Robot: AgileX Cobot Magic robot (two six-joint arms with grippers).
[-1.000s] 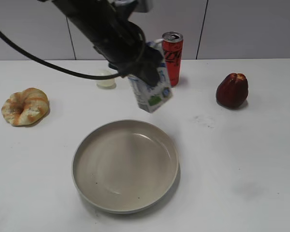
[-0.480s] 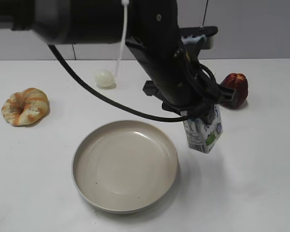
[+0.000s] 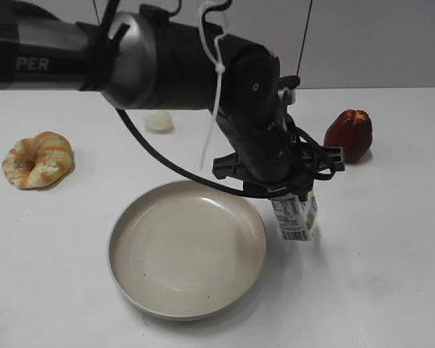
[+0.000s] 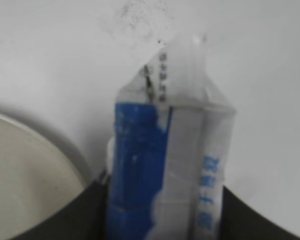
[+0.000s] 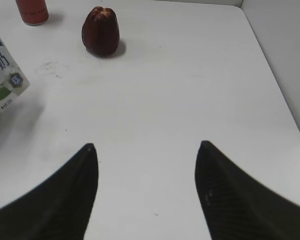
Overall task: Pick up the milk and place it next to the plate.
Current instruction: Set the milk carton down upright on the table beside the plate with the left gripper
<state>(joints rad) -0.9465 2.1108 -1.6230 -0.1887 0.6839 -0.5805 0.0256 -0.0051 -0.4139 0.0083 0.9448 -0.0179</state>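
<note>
Milk (image 3: 297, 216), clamped in the left gripper (image 3: 293, 196) at the plate's (image 3: 130, 225) three o'clock, could topple against the rim if released tilted; right gripper (image 5: 146, 165) gapes wide.

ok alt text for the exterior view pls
A black robot arm's left gripper holds a small white milk carton just right of a large round beige plate on a white table, with a dark red fruit behind.
</note>
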